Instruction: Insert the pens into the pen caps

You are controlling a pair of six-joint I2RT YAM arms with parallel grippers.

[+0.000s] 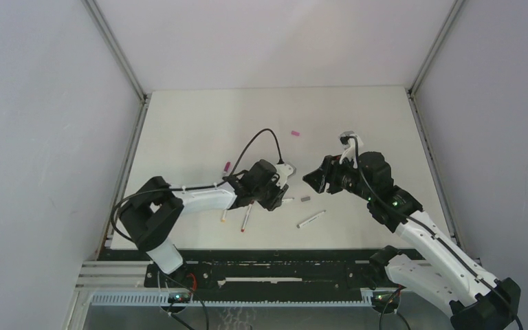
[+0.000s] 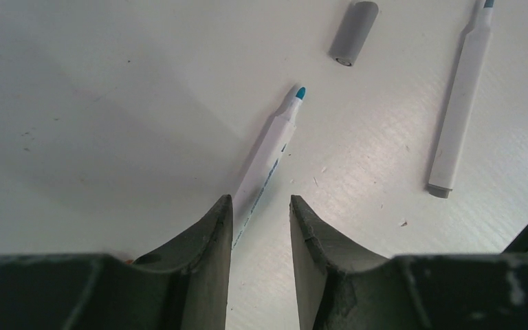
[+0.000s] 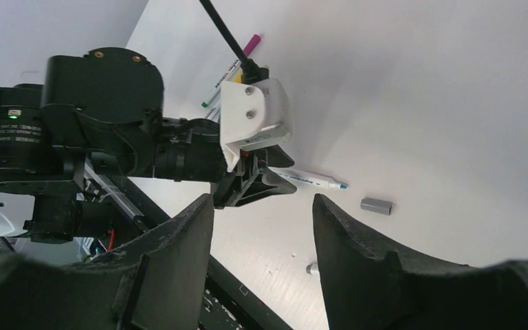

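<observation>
My left gripper is open and low over the table; in the left wrist view a white pen with a teal tip lies on the table and runs in beside the left finger, not gripped. A grey cap lies just beyond its tip, and a second white pen with a grey end lies to the right. My right gripper is open and empty, facing the left one. Its wrist view shows the teal-tipped pen and the grey cap.
In the top view two more pens lie near the front left and one at front centre. A pink cap lies at the back and a magenta cap to the left. Walls enclose the table.
</observation>
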